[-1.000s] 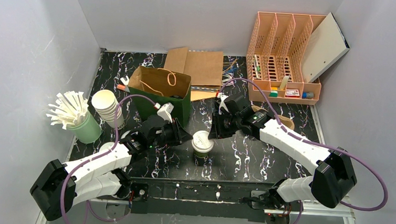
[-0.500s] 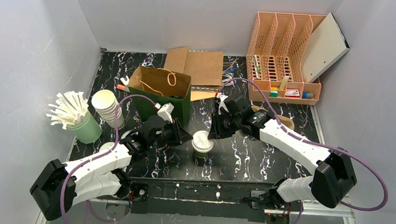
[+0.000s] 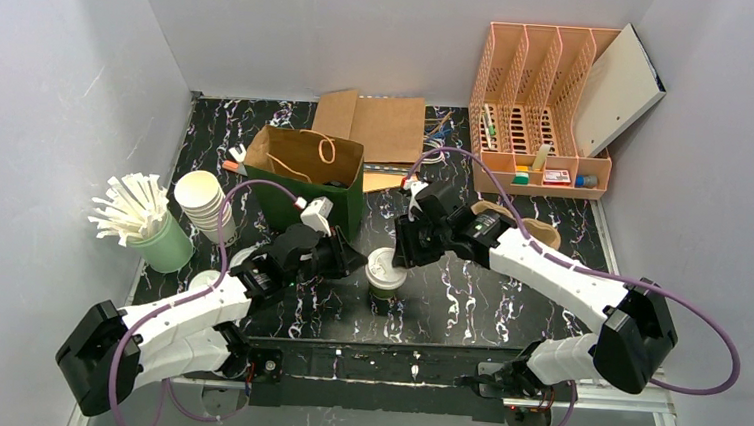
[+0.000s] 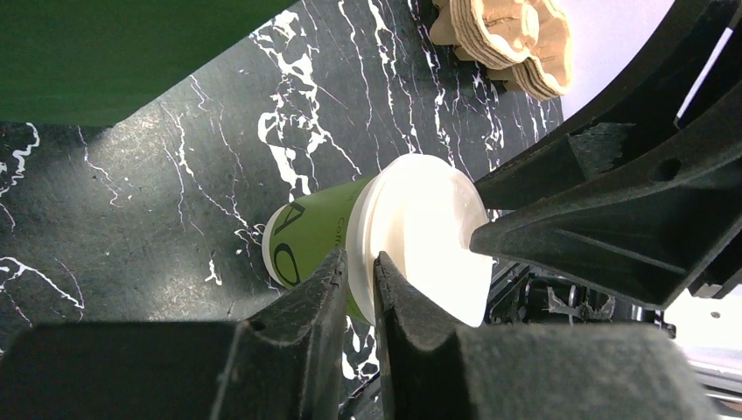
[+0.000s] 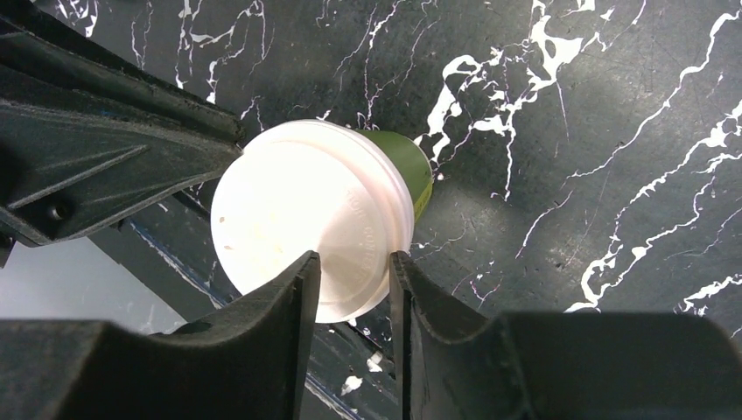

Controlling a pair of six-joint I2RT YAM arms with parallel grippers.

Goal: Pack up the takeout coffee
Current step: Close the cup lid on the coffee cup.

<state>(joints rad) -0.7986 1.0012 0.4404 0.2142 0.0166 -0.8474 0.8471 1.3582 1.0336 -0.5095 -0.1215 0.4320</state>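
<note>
The takeout coffee cup, green with a white lid, stands upright on the black marble table. It also shows in the left wrist view and from above in the right wrist view. My left gripper is at the cup's left side. Its jaws are nearly together, one above and one below the lid's rim. My right gripper hangs at the cup's far right, jaws slightly apart over the lid's edge with nothing between them. The open green paper bag stands just behind the cup.
A stack of paper cups and a green cup of straws stand at the left. Flat brown bags lie at the back, an orange organizer at back right. Brown cup carriers lie behind my right arm.
My right gripper has shifted slightly left, closer over the cup. My left arm has hardly moved. The cup has not moved.
</note>
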